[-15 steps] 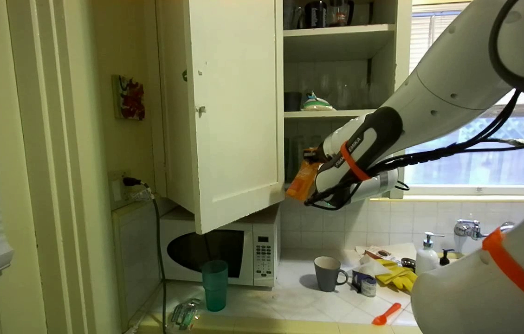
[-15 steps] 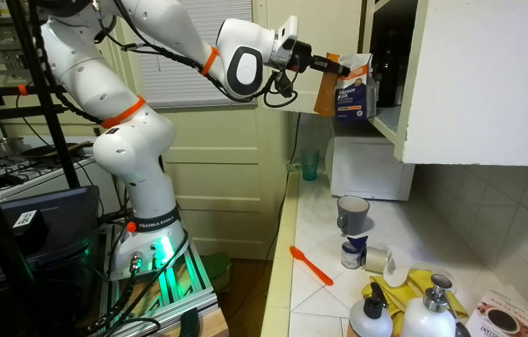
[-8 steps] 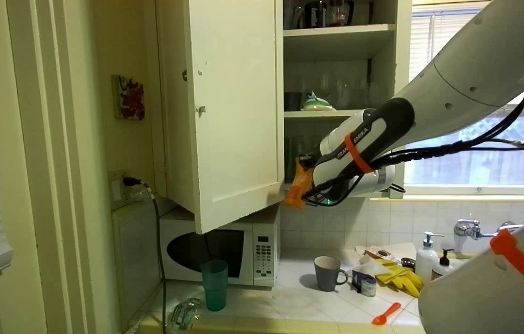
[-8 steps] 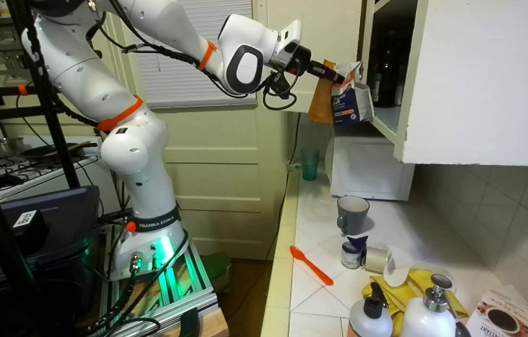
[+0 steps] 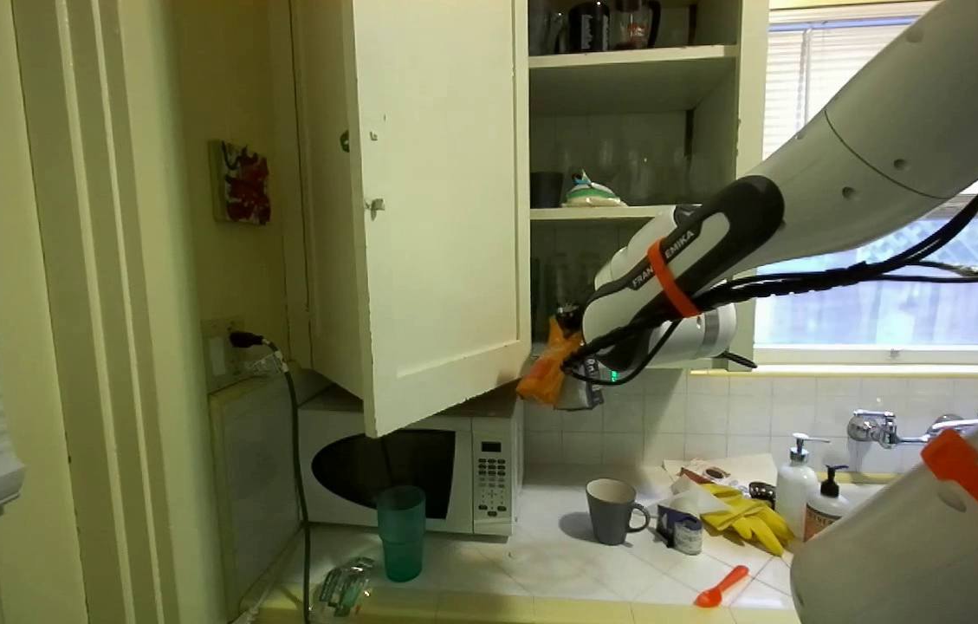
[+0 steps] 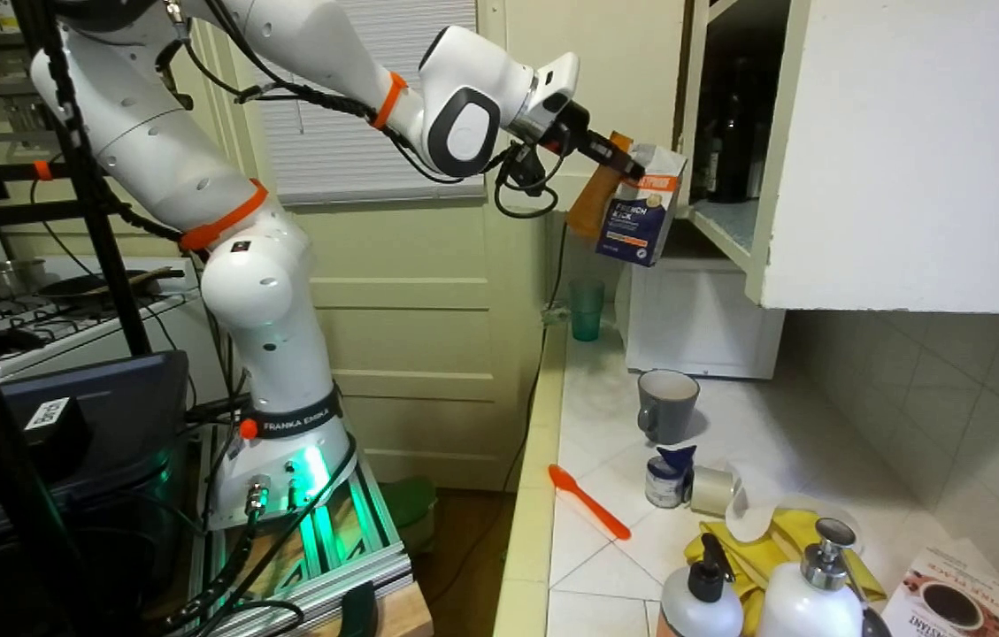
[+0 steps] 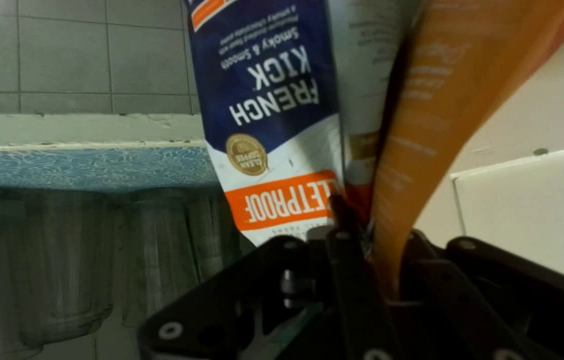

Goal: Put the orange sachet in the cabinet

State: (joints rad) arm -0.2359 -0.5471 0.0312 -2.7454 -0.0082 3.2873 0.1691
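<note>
High above the counter (image 6: 587, 575), toward the corner with the microwave (image 5: 432, 477), pinches the orange sachet (image 6: 592, 199) in the gripper (image 7: 377, 227). Holds it tilted, just outside the cabinet (image 5: 445, 191) and near its lower edge, with a white and navy coffee bag (image 6: 636, 217) right alongside, clamped too. Below, has an orange spoon (image 6: 590, 502) near the yellow front edge, a green tumbler (image 6: 586, 310) closer to the microwave corner, and a gray mug (image 6: 668, 407) farther in from the edge.
</note>
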